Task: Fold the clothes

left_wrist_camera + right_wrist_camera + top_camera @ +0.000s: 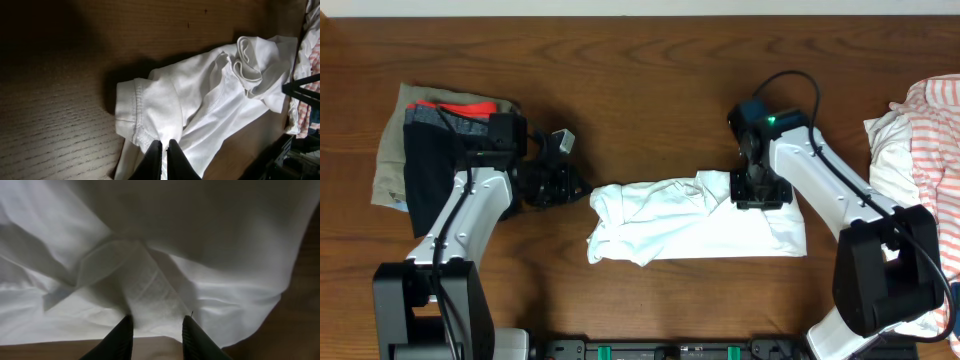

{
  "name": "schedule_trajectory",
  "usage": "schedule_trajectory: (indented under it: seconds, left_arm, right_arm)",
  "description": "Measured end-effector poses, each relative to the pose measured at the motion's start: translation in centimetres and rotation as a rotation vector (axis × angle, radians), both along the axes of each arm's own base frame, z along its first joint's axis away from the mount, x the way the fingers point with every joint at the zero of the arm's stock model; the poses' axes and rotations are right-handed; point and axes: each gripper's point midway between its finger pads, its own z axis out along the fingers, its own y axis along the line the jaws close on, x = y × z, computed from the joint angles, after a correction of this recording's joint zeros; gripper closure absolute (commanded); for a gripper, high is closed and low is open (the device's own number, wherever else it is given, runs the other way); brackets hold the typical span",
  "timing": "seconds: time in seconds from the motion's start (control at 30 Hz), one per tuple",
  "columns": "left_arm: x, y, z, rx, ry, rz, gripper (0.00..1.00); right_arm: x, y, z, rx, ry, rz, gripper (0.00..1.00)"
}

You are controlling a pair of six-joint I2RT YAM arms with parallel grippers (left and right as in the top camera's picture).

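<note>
The left pincer is shut and empty near the white shirt at its sleeve edge. The right pincer stands apart, astride a fold.

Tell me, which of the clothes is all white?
The shirt lying in the middle. The garment at the right edge has orange stripes, and the folded pile at the left is dark, grey and tan.

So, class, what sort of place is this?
Probably a robotics lab's laundry-folding bench: two robot arms at a wooden table, a white shirt between them, a folded pile and a striped heap at the sides.
</note>
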Motion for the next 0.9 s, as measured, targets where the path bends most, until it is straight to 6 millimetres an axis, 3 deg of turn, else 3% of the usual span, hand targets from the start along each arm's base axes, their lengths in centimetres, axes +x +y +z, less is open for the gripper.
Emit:
schedule_trajectory:
  seconds: [0.13, 0.4, 0.67, 0.9]
  left_arm:
    - [0.0, 0.0, 0.0, 0.000, 0.000, 0.000, 0.93]
    - [0.0, 0.0, 0.0, 0.000, 0.000, 0.000, 0.93]
    - [0.0, 0.0, 0.0, 0.000, 0.000, 0.000, 0.93]
    - [0.0, 0.0, 0.0, 0.000, 0.000, 0.000, 0.93]
  right_arm:
    - [-0.5, -0.1, -0.6, -0.001, 0.013, 0.019, 0.78]
    - [-0.5, -0.2, -0.6, 0.003, 0.015, 0.062, 0.69]
    - [1.7, -1.0, -0.7, -0.050, -0.062, 0.232, 0.74]
    - [2.1, 0.2, -0.8, 0.023, -0.068, 0.340, 0.69]
